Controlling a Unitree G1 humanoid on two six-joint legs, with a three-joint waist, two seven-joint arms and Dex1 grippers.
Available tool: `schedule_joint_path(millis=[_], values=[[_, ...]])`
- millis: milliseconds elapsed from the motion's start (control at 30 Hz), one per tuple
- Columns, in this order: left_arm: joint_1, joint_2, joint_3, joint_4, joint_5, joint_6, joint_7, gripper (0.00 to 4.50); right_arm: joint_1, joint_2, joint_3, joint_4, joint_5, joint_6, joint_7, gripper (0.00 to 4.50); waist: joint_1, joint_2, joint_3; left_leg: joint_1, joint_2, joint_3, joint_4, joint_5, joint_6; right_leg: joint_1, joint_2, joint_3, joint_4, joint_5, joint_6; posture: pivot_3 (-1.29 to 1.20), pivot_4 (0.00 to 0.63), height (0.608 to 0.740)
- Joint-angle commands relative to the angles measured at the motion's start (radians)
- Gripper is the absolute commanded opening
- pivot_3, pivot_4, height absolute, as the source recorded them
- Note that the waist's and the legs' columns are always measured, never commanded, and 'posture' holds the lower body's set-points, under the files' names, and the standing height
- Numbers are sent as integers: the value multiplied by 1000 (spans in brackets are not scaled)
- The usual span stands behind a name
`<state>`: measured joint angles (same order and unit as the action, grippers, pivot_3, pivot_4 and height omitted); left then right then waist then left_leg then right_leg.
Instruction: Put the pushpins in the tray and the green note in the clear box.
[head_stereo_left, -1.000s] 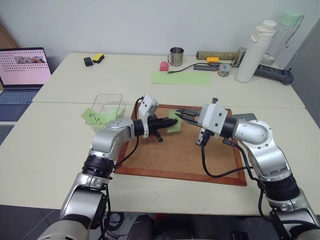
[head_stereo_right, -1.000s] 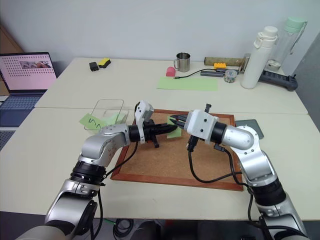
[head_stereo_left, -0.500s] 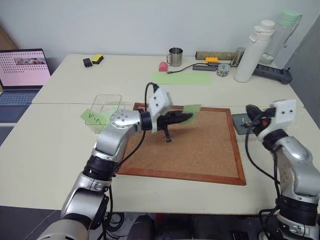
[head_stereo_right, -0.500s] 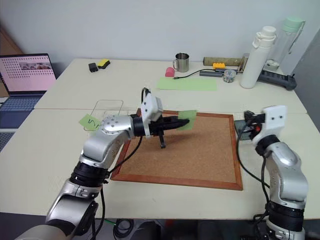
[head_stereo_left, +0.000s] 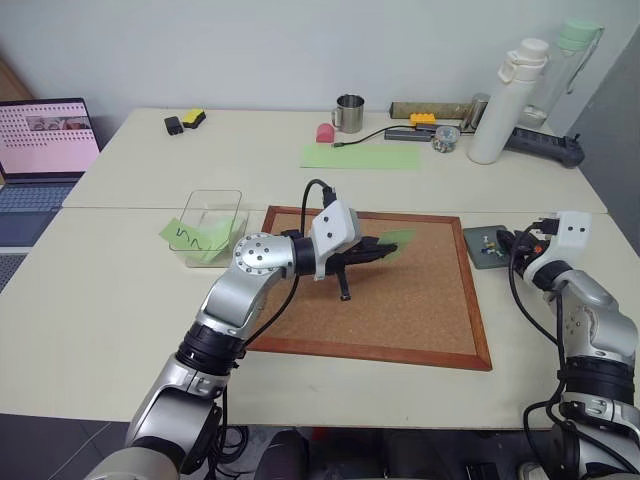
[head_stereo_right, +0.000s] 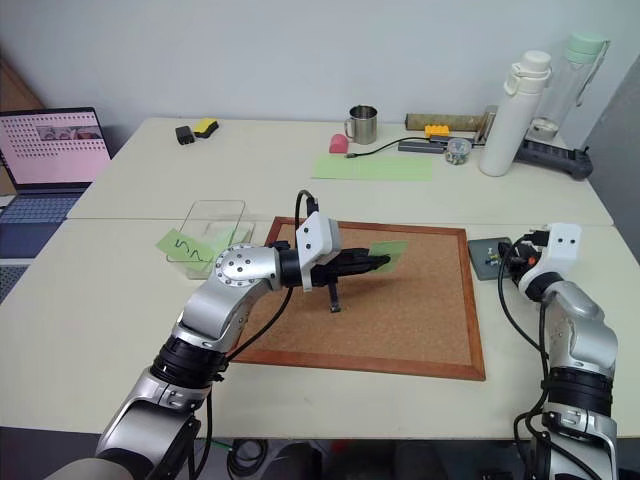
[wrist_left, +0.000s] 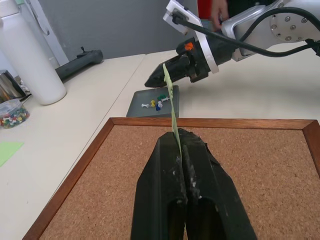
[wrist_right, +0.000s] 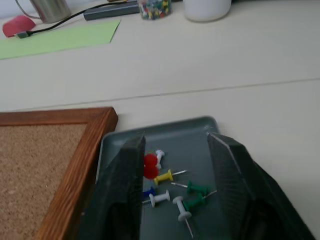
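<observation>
Cork fills the wood-framed board (head_stereo_left: 385, 295) at the middle of the pale bench (head_stereo_left: 110, 290). At the left, just off the board's far left corner, stands the clear box (head_stereo_left: 212, 222), with a squiggle-marked green note (head_stereo_left: 190, 237) leaning at its near wall. The left gripper (head_stereo_left: 378, 248) reaches to the right above the cork, clenched on the green note (head_stereo_left: 396, 240), which sticks out past its tips over the board. The left wrist view shows that note (wrist_left: 170, 102) edge-on, pinched between the closed black fingers (wrist_left: 170, 175), a detail the head views give only as a green flap. At the right, just off the board's far right corner, the grey tray (head_stereo_left: 478, 246) lies on the bench, and the right gripper (head_stereo_left: 512, 243) is level at the tray's right side. The right wrist view shows its fingers (wrist_right: 122, 185) released and standing apart over the tray (wrist_right: 187, 132), with a red pushpin at the left finger's inner side and yellow, blue, white and green ones loose in the tray. From the head these (head_stereo_right: 491, 255) are mere specks.
</observation>
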<state>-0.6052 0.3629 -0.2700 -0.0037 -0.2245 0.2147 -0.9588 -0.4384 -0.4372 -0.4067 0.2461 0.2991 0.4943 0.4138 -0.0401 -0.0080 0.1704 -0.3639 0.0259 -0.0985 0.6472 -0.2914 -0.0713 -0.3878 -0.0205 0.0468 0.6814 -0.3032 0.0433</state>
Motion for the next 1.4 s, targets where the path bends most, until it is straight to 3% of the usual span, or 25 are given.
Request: schedule_joint_path(millis=[33,233,733,933,1067,1200,1400], values=[[5,11,30,-46,-1,4,21,0,-28,-27,-4,-9,27,-33,18,3045,0,0,0,0,0,0,0,0,0,0,0,0,0,0,0,0,150,740],[-22,14,66,-19,-11,20,44,0,-23,-31,3,-32,57,-18,34,4453,2,0,0,0,0,-1,0,0,0,0,0,-1,0,0,0,0,150,740],[-36,4,70,-11,-10,34,57,0,-22,-78,120,112,-71,-154,33,4453,2,0,0,0,0,0,0,0,0,0,0,-1,0,0,0,0,150,740],[-41,-4,145,-36,-64,104,116,0,-3,-76,108,-13,-31,-196,81,4453,0,0,0,0,0,0,0,0,-1,0,0,0,0,0,0,0,150,740],[-67,35,241,-41,-92,171,172,0,40,-92,130,-197,49,-150,182,4453,-1,0,0,0,0,-1,0,0,0,0,0,-1,0,0,0,0,150,740],[-66,141,397,-75,-65,250,306,0,102,-155,159,-473,271,56,349,4453,-5,1,1,-1,0,-2,0,0,0,0,0,-2,0,0,0,0,150,740],[26,262,551,-65,43,325,523,0,60,-190,189,-708,546,302,346,4453,-9,1,1,0,1,-5,0,0,0,1,0,-4,0,0,0,0,150,740]])
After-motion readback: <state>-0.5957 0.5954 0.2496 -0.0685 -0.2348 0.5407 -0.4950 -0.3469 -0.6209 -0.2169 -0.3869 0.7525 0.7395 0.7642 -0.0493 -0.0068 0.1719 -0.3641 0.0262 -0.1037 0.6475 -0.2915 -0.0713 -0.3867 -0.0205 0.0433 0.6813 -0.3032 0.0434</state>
